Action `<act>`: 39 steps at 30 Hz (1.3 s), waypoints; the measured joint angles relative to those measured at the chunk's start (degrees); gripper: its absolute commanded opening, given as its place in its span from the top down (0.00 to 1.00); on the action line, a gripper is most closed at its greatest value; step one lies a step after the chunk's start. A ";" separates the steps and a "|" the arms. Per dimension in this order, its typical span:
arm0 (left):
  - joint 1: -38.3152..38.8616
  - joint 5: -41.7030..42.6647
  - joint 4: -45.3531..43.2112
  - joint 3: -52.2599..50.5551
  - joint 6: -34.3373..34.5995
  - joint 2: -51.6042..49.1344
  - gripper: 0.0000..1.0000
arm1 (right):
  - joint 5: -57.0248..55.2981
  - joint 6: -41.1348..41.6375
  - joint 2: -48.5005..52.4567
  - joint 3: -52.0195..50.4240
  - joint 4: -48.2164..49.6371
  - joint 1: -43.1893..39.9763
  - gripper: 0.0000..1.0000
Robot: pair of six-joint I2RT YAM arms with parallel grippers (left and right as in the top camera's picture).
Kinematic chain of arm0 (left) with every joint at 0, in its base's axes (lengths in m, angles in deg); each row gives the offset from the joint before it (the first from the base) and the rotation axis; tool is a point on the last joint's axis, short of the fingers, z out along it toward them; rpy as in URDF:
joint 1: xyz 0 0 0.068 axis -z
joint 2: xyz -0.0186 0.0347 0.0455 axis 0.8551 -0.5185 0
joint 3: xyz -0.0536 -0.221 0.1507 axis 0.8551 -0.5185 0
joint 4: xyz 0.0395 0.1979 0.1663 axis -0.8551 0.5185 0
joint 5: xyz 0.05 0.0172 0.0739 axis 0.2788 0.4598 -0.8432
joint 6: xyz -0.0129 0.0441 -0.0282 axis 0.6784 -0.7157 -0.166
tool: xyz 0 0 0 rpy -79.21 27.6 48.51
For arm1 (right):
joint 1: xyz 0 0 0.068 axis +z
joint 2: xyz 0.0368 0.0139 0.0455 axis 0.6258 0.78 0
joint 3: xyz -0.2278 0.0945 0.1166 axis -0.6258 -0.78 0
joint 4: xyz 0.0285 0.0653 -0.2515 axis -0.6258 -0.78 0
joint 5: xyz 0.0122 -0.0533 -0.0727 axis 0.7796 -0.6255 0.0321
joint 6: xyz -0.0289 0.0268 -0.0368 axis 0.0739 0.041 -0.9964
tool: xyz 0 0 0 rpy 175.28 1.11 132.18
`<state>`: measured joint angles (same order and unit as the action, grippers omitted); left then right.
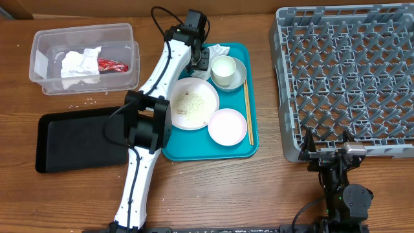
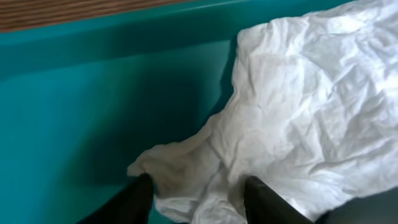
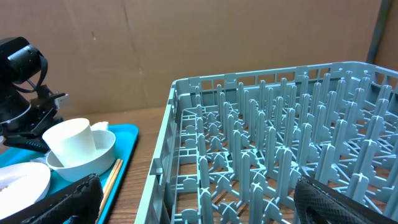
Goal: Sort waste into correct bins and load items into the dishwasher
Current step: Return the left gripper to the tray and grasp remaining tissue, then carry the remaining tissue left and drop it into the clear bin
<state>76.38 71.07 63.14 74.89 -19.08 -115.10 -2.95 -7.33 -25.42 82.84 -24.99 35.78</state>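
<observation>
A crumpled white napkin lies at the far end of the teal serving tray. My left gripper is down on it; in the left wrist view its open fingers straddle the napkin's near edge. The tray also holds a plate with rice grains, a pale-pink plate, a white cup in a grey-white bowl, and chopsticks. My right gripper is open and empty at the front edge of the grey dish rack.
The clear tub at the back left holds another white napkin and the red wrapper. The black tray lies left of the teal tray. Loose rice grains dot the table between the tub and the black tray.
</observation>
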 measured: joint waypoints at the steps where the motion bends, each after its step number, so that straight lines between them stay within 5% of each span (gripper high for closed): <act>1: -0.02 -0.22 0.39 0.00 0.00 0.00 0.73 | 0.00 -0.02 0.00 0.00 0.00 0.00 0.00; 5: -0.07 -0.83 1.90 0.00 0.31 0.00 0.96 | 0.00 -0.02 0.00 0.00 -0.02 0.00 0.00; 20: -4.46 -1.46 13.55 10.62 5.79 1.70 0.96 | 0.00 -0.02 0.00 0.00 0.02 0.00 0.00; 29: -20.00 -3.69 22.49 15.28 29.59 16.79 0.96 | 0.02 -0.02 0.00 0.00 0.02 0.00 0.00; 39: -29.00 -4.98 25.44 13.60 48.57 16.72 0.94 | 0.00 -0.02 0.00 0.00 0.02 0.00 0.00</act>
<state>47.37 66.09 88.58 88.48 29.48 -98.38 -2.95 -7.35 -25.42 82.84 -24.97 35.78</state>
